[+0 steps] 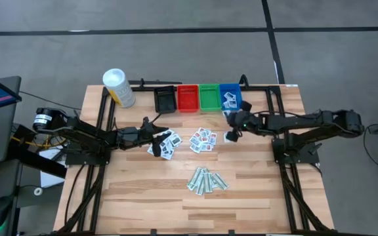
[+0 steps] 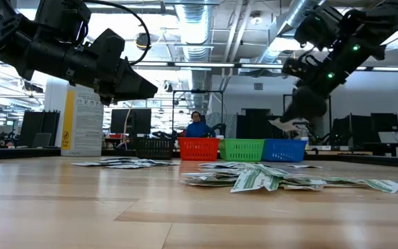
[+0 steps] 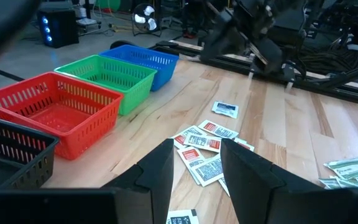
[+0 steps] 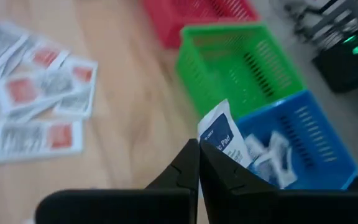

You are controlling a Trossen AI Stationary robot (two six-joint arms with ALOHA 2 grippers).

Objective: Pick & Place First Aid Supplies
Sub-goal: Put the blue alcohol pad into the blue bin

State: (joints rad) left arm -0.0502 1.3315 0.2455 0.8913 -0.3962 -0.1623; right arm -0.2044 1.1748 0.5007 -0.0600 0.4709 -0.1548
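- The right gripper (image 4: 199,163) hangs well above the surface (image 1: 254,190) near the blue bin (image 1: 230,96), its jaws clamped on a white packet with blue print (image 4: 223,138).
- In the right wrist view that packet stands up from between the jaws, in front of the blue bin, which already holds several white packets (image 4: 272,157).
- The left gripper (image 1: 157,134) hovers well above a cluster of white packets with dark print (image 1: 165,145), its jaws apart with nothing between them.
- A second cluster, white packets with red print (image 1: 203,140), lies mid-surface between the two grippers.
- One more white packet (image 1: 230,136) lies below the right gripper.
- A pile of pale-green wrapped strips (image 1: 207,180) lies nearer the front edge, well apart from the bins.
- The black bin (image 1: 165,99), red bin (image 1: 188,98) and green bin (image 1: 209,97) stand in a row beside the blue one.
- A white canister (image 1: 119,87) stands left of the bins.
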